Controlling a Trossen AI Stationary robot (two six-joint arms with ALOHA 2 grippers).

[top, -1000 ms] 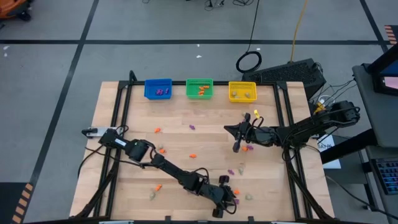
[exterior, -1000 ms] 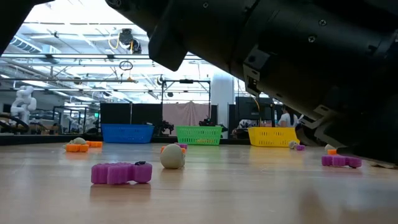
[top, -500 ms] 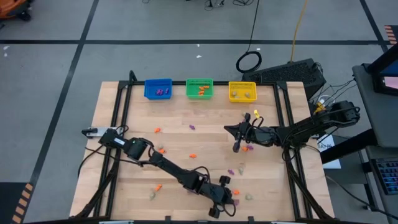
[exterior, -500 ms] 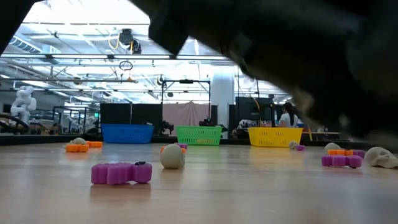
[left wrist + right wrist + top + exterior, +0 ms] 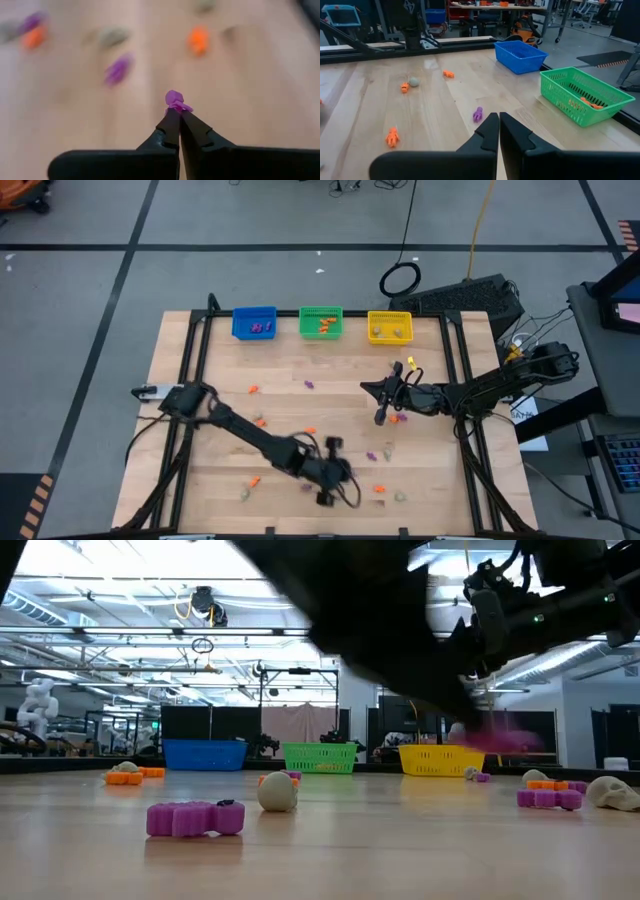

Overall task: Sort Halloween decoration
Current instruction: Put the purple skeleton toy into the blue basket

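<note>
Small purple, orange and beige trinkets lie scattered on the wooden table, among them a purple one and a beige one lying flat near the front. My left gripper hangs over the near middle of the table, shut on one purple trinket. My right gripper is shut and holds nothing at the right centre; in its wrist view its shut fingertips point toward a purple trinket on the boards. My left gripper pinches the purple trinket's near end between the free ends of its two fingers. The rest of the trinket sticks out beyond the fingertips. It is lifted clear of the table, with the boards blurred below it.
Three bins stand in a row along the far edge: blue, green and yellow, each with a few trinkets inside. Loose trinkets lie near my left gripper, such as an orange one and a beige one.
My left gripper has risen from the boards near the table's front edge and swung toward the table's left and a little toward the far edge. It now carries a purple trinket clear of the table. My right arm has kept still.
</note>
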